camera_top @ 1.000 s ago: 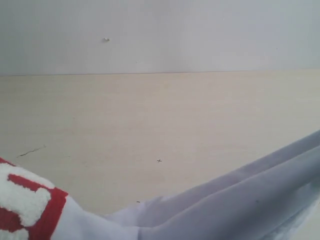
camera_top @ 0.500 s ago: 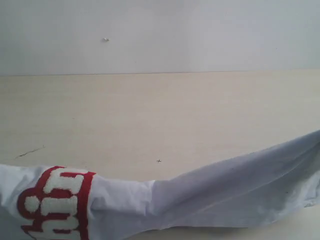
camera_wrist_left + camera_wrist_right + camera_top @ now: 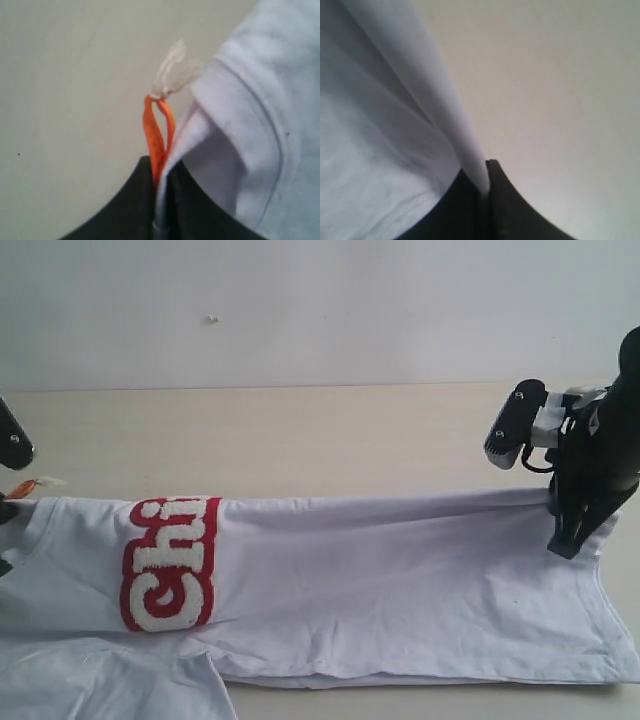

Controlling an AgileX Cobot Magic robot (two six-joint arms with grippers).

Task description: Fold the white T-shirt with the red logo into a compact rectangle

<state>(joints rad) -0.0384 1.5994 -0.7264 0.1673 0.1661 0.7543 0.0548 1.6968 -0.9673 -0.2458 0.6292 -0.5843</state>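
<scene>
The white T-shirt (image 3: 400, 580) lies stretched across the front of the table, one long fold laid over the rest. Its red logo (image 3: 168, 562) with fuzzy white letters faces up near the left end. My left gripper (image 3: 161, 172) is shut on the collar edge together with the orange neck tag (image 3: 156, 135); in the exterior view only a bit of that arm shows at the far left beside the tag (image 3: 24, 486). My right gripper (image 3: 568, 538) is shut on the shirt's hem corner at the far right, the cloth (image 3: 455, 120) pinched between its black fingers (image 3: 496, 185).
The pale wooden table (image 3: 320, 440) runs back to a white wall. A sleeve (image 3: 110, 680) spreads at the front left corner. The right arm's black body (image 3: 600, 440) stands above the hem.
The shirt has swung from the near edge of the view back onto the table and now lies flat and stretched. Both arms have come into view at the sides.
</scene>
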